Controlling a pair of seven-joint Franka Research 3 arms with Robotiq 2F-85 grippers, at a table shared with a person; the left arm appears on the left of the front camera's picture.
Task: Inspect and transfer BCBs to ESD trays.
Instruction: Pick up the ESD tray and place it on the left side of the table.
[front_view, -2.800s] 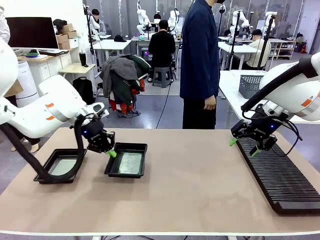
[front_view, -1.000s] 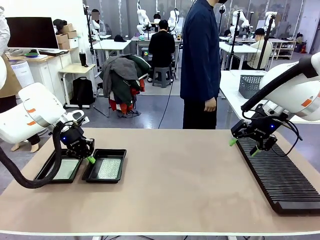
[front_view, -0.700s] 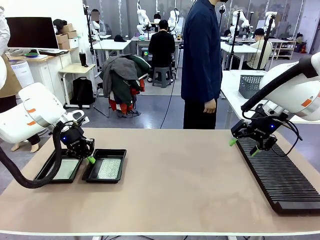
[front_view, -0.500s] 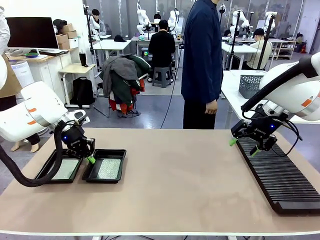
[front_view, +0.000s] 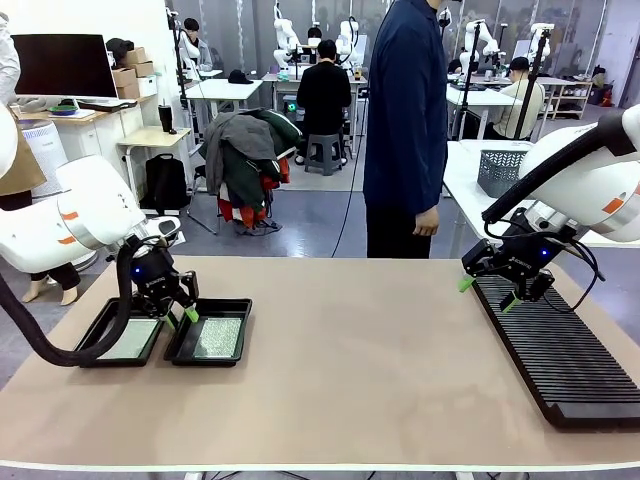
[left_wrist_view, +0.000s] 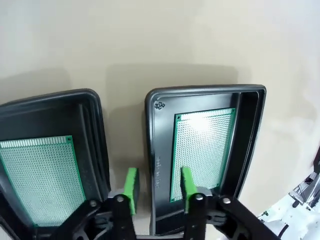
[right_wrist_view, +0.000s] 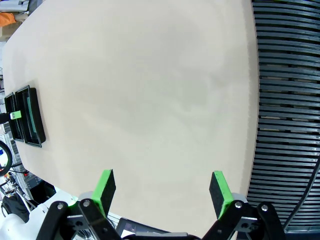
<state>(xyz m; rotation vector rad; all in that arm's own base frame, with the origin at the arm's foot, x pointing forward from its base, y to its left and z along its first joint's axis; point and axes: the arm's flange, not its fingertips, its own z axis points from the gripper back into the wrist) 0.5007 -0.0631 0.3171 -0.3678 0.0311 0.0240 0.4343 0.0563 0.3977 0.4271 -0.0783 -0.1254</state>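
Observation:
Two black ESD trays sit side by side at the table's left, the left tray (front_view: 93, 336) and the right tray (front_view: 245, 322), each with a green BCB lying flat in it (front_view: 133, 338) (front_view: 218, 338). My left gripper (front_view: 180, 318) hangs just over the right tray's inner rim, open. In the left wrist view its fingertips (left_wrist_view: 131, 186) straddle the inner wall of that tray (left_wrist_view: 252, 125), with its BCB (left_wrist_view: 205, 145) and the other BCB (left_wrist_view: 42, 170) below. My right gripper (front_view: 487, 293) is open and empty over the rack's far end; the right wrist view shows its wide-apart jaws (right_wrist_view: 161, 190).
A long black ribbed rack (front_view: 560, 350) lies along the right side of the table. A person in dark blue (front_view: 405, 120) stands at the far edge. The bare tan tabletop (front_view: 370, 370) spans the middle.
The left gripper brought the tilted right tray leftward and set it flat beside the other tray. In the last second its jaws opened off the rim and it lifted slightly. The right arm stayed still.

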